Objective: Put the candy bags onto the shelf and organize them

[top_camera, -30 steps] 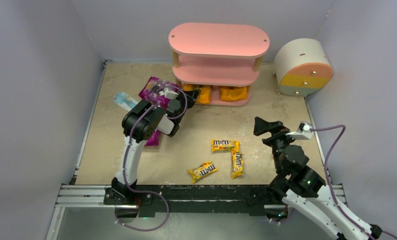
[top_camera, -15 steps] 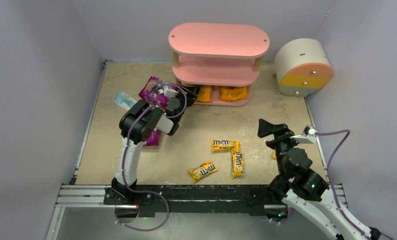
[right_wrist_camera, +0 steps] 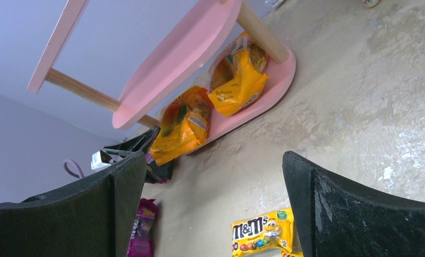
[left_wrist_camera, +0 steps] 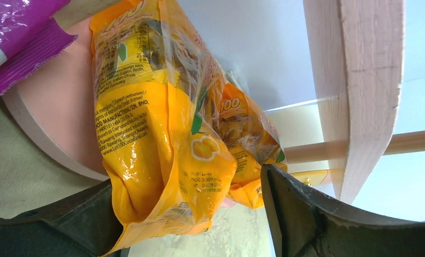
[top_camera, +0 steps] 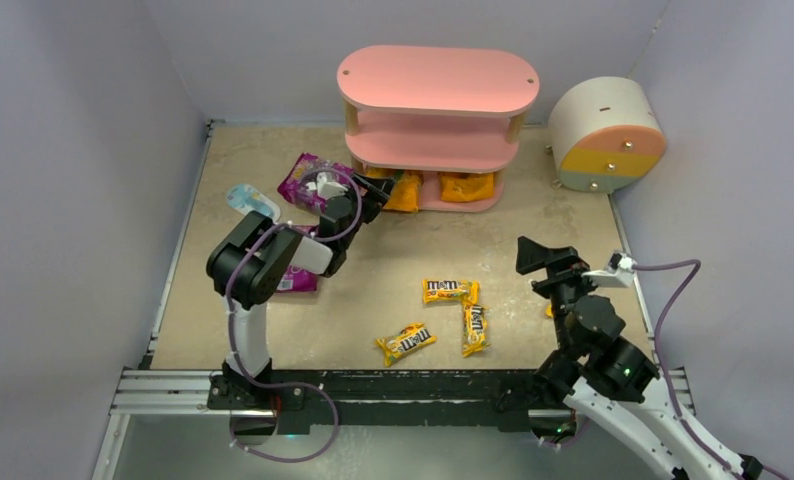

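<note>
Backward from the shelf [top_camera: 438, 80] went the left elbow; the released left gripper [left_wrist_camera: 188, 182] was leaving the orange bag [left_wrist_camera: 162, 134] on the shelf.

A round cream drawer unit [top_camera: 607, 135] stands in the far right corner of the desk [top_camera: 393, 270], close to the right wall [top_camera: 733, 150]. Its curved front shows a pink-orange band above a yellow band, with a pale grey-green band beneath; small round knobs [top_camera: 628, 146] dot these fronts. A small pale blue-white packet [top_camera: 251, 201] lies flat on the far left part of the desk, near the left edge and well apart from the drawer unit. The desk is beige and mottled, with plain grey-lilac walls on three sides. A metal rail [top_camera: 173, 385] runs along its near edge.
</note>
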You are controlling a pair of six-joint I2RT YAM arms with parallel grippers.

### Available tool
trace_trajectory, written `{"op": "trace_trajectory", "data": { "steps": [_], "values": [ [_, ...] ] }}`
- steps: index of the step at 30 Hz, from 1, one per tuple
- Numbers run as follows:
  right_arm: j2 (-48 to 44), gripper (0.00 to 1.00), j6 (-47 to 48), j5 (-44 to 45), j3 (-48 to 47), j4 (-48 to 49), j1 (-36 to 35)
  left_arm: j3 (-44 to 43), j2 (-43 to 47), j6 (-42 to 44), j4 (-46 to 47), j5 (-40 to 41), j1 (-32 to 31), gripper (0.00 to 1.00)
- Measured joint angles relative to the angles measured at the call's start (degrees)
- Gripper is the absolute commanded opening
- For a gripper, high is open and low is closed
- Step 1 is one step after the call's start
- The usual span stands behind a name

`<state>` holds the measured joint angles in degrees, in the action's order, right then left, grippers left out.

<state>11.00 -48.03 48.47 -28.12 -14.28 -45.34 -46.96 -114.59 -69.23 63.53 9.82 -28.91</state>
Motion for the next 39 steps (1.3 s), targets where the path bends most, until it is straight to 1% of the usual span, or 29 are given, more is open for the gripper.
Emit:
{"op": "trace_trajectory", "data": {
  "steps": [3,4,5,7,9,10,15,18,21,23,27,28,38,39],
  "values": [
    [0.5,0.98,-0.1,-0.1,-0.3,0.0,0.0,-0.2,2.6,1.0,-5.6,0.0,0.0,0.81],
    [0.7,0.98,-0.1,-0.2,-0.3,0.0,0.0,-0.4,3.3,1.4,-8.1,0.0,0.0,0.78],
    [0.9,0.98,-0.1,-0.2,-0.3,0.0,0.0,-0.9,3.7,1.6,-10.2,0.0,0.0,0.72],
    [1.1,0.98,-0.2,-0.2,-0.3,0.0,0.0,-3.0,3.9,2.5,-15.4,-0.2,0.1,0.53],
    [1.1,0.98,-0.3,-0.3,-0.3,0.0,0.0,-5.1,3.8,3.3,-19.2,-0.7,0.4,0.42],
    [1.1,0.98,-0.4,-0.3,-0.3,0.0,0.0,-6.3,3.6,3.9,-20.7,-1.0,0.5,0.38],
    [1.3,0.98,-0.4,-0.4,-0.3,0.1,0.0,-12.5,0.9,5.4,-24.9,-2.3,1.0,0.36],
    [1.3,0.98,-0.4,-0.4,-0.3,0.2,0.0,-15.3,-1.0,5.6,-27.3,-2.5,1.3,0.37],
    [1.3,0.98,-0.3,-0.4,-0.3,0.8,0.0,-17.4,-3.0,5.8,-28.1,-3.5,1.9,0.4],
    [1.3,0.98,-0.2,-0.4,-0.3,0.9,0.0,-17.8,-3.6,5.8,-28.2,-4.2,2.5,0.47],
    [1.4,0.98,0.1,-0.4,-0.3,1.1,0.0,-17.9,-3.8,6.0,-28.9,-5.5,3.5,0.69],
    [1.4,0.98,0.1,-0.4,-0.3,1.3,0.0,-17.9,-3.8,6.1,-29.0,-5.7,3.8,0.72],
    [2.6,0.98,0.1,-1.3,-0.3,1.7,0.0,-16.5,-2.4,4.3,-31.1,-6.6,4.1,0.86],
    [2.6,0.98,0.1,-1.5,-0.3,1.7,0.0,-16.2,-1.9,3.8,-31.7,-6.7,4.1,0.89]
  ]
}}
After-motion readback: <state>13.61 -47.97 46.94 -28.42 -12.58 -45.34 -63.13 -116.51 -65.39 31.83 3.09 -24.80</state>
